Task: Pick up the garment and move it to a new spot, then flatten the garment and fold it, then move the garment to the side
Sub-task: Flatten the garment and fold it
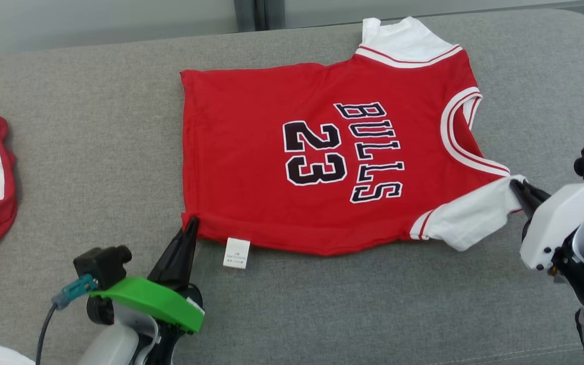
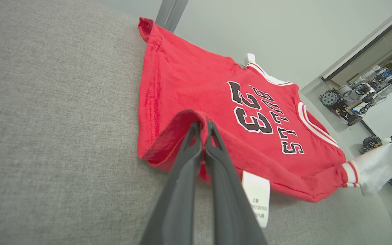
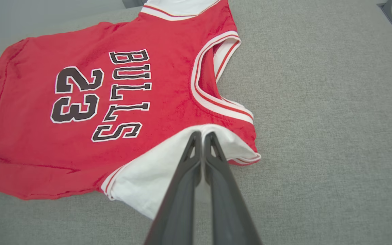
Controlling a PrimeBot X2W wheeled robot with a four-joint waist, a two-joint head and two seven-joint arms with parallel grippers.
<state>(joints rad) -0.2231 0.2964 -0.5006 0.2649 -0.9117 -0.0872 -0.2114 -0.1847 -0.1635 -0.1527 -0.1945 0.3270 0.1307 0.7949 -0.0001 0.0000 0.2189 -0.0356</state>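
The red garment (image 1: 322, 167) is spread on the grey cushion (image 1: 94, 126), long axis running left to right across frame centre, and is pinched in clenched jaws at both lower corners, hem by the left gripper (image 1: 190, 225), white sleeve by the right gripper (image 1: 519, 188), while the hem's lifted fold is shown in the left wrist view.

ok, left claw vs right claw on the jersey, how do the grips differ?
The left claw pinches the red hem corner; the right claw pinches the white sleeve. Behind the left claw sits a green cover; behind the right claw, a white shell. Shared: both are shut on the jersey, along its near edge.
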